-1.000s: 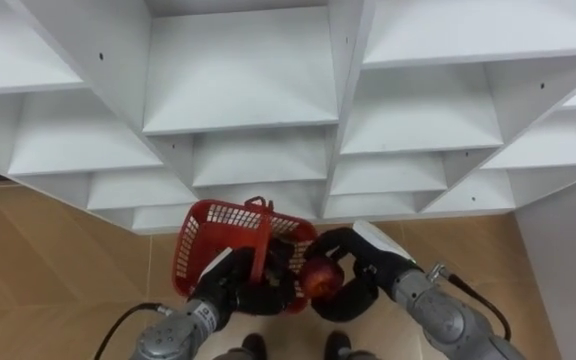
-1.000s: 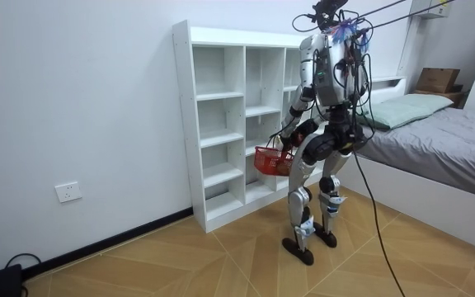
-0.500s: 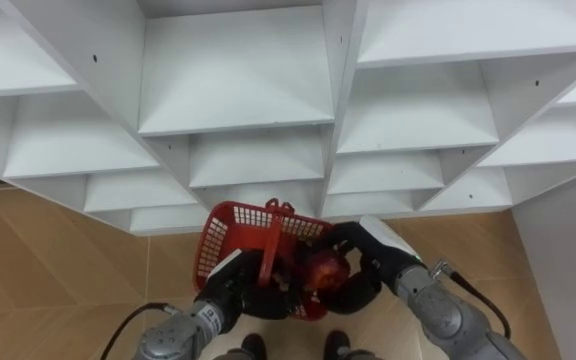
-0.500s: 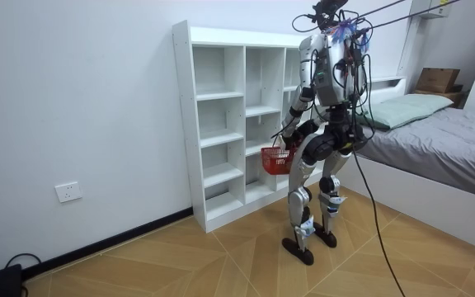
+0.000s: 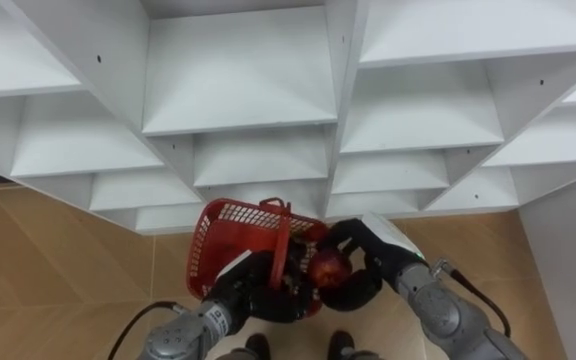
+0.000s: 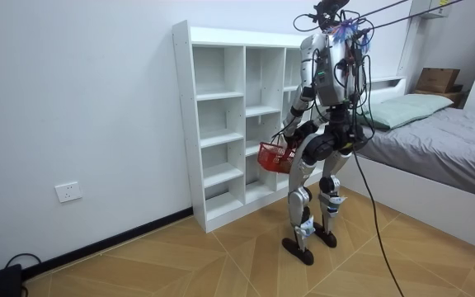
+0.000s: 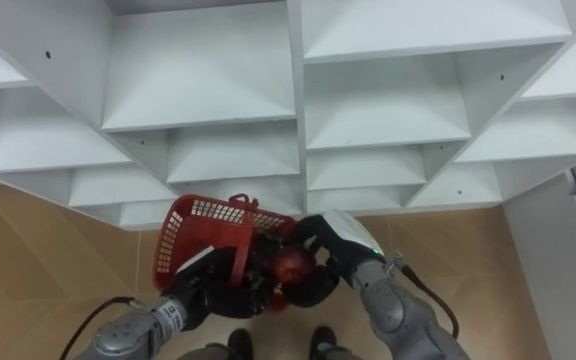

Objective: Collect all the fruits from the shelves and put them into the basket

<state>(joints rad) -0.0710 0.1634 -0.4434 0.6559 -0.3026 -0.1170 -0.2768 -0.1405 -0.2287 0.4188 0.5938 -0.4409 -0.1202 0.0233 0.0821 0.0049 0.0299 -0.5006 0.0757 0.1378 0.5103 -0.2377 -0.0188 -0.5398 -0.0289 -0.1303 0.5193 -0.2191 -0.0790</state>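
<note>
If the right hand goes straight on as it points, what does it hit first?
Likely the red basket, held by the left hand; the right hand grips an apple beside its handle.

- Wall (image 6: pixel 72 99): plain white, evenly lit, running along the left side of the room.
- Closet (image 6: pixel 221 124): white and open-fronted, standing against the wall; upright panels and shelves divide it into columns of compartments.
- Floor (image 6: pixel 180 264): light brown wood, boards laid in a diagonal pattern. A dark skirting board (image 6: pixel 114 242) runs where it meets the wall.
- Socket (image 6: pixel 68 192): white, low on the wall, left of the closet.
- Bed (image 6: pixel 444 157): on the right, with a grey cover and a white base; a pale green pillow (image 6: pixel 406 107) lies at its far end.
- Cardboard box (image 6: pixel 437 79): brown, far right, beyond the pillow.
</note>
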